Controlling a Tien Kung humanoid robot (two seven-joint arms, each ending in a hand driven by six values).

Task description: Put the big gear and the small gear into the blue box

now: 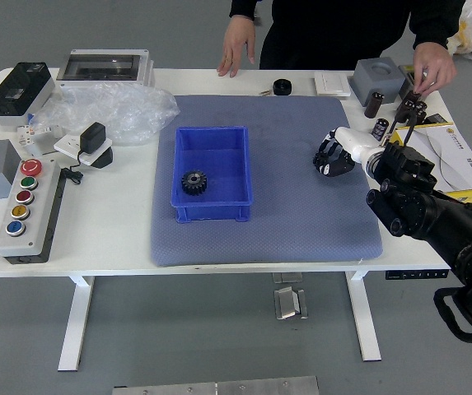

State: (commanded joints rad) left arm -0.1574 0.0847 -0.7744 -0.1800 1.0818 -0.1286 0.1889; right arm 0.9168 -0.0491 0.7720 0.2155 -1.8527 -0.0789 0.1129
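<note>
My right hand [329, 156] reaches in from the right, low over the right part of the blue-grey mat [289, 234]. Its fingers are curled in around a small dark gear [320, 162], mostly hidden by them; only a dark edge shows at the fingertips. Left of centre on the mat stands the blue box [212, 212], open at the top. A black toothed gear, the big gear [193, 183], lies inside it near the left wall. The left arm is out of view.
Behind the table a person rests one hand [236, 45] at the far edge; the other [433, 66] touches dark cylinders at the back right. A black round object [282, 87] sits behind the mat. Left are a button panel [26, 214] and plastic wrap [124, 111].
</note>
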